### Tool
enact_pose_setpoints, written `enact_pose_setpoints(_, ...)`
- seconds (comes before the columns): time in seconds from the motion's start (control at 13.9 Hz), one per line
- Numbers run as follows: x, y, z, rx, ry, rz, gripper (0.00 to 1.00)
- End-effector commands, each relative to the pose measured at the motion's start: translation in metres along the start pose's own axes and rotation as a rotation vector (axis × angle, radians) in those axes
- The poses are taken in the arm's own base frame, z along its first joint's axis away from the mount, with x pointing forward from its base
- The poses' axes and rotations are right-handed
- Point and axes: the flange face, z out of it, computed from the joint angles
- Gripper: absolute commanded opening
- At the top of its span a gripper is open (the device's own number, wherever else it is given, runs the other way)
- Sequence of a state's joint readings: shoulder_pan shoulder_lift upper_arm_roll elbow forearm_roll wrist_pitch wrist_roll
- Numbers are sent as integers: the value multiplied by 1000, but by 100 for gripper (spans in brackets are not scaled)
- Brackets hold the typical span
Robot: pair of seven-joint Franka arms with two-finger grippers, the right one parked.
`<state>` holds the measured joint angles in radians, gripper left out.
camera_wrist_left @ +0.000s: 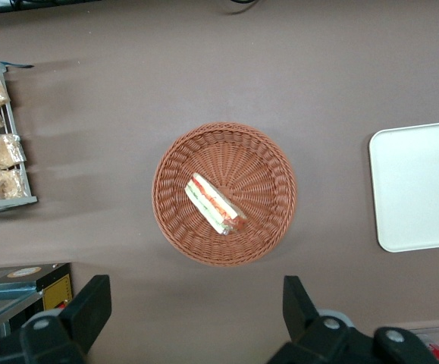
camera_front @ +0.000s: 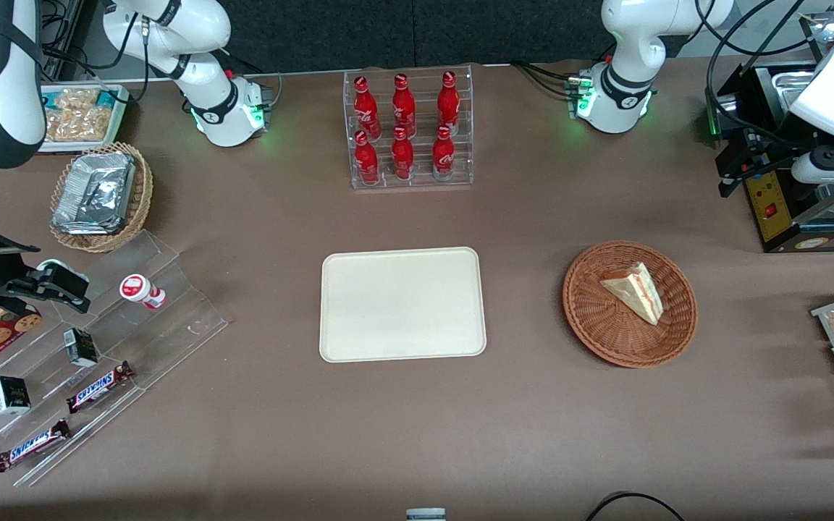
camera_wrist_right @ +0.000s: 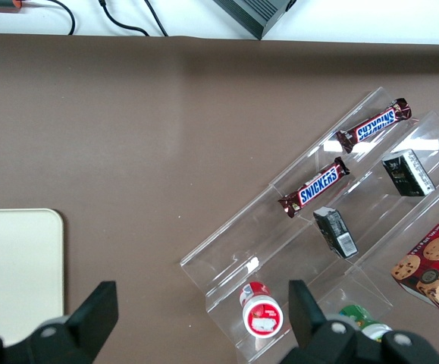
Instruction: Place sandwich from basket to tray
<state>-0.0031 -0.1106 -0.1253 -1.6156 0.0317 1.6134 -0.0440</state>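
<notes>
Sandwich [camera_front: 634, 290] lies in basket [camera_front: 630, 303] on tabletop [camera_front: 417, 434], beside bare tray [camera_front: 402, 304]. Gripper [camera_wrist_left: 196, 315] hangs high above the basket, jaws spread wide, grasping nothing.

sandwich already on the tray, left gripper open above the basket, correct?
Not quite. The sandwich is in the basket; the tray has nothing on it, as the front view shows. The left gripper is open above the basket.
</notes>
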Motion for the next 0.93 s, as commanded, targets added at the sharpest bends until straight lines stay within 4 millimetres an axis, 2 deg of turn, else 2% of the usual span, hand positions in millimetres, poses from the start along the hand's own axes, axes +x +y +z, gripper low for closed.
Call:
enact_pose_setpoints(0.0,0,-1,-5,-3,-26,0,100)
enact_pose_setpoints(0.14,0,0,1,-3,-40,-8,100)
enact_pose_setpoints(0.22,3,-2,11,-6,-66,-36,100)
enact_pose_setpoints(0.36,10,-1,43,9,-158,-232,100)
enact_pose_setpoints(0.5,21,1,83,35,-226,-399,100)
enact_pose_setpoints(0.79,45,2,179,81,-356,-595,100)
enact_pose_setpoints(0.86,45,3,198,89,-360,-639,100)
